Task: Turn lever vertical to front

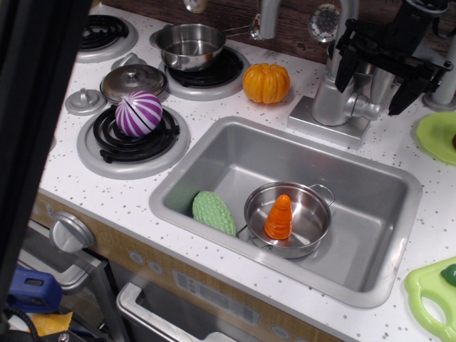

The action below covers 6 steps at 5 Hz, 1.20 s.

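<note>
While no readable writing is showing, the open, empty black gripper (388,75) is straddling the stubby silver-grey lever (366,109), which is projecting beside the faucet body's right side behind the sink (377,235).

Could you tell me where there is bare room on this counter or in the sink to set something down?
Free: the right half of the sink floor beside the pot, and the counter strip between sink front and counter edge. Crowded: the stove burners, holding the striped ball and steel bowl, and the faucet base, where the end effector hangs by the lever.
</note>
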Each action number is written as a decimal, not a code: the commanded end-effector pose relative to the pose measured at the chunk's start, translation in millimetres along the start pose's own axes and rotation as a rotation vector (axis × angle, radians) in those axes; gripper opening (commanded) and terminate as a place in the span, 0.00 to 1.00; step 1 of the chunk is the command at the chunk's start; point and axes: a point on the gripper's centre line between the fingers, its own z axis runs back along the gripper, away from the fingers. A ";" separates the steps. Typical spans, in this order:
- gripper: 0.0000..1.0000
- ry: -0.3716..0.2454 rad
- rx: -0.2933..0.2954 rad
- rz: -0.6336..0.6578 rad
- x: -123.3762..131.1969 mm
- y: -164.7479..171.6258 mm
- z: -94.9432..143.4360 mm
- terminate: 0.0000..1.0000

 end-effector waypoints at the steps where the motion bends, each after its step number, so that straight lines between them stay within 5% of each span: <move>1: 1.00 0.000 0.000 0.000 0.0 0.0 0.0 0.00; 6: 1.00 -0.210 0.045 0.039 44.3 -2.2 26.7 0.00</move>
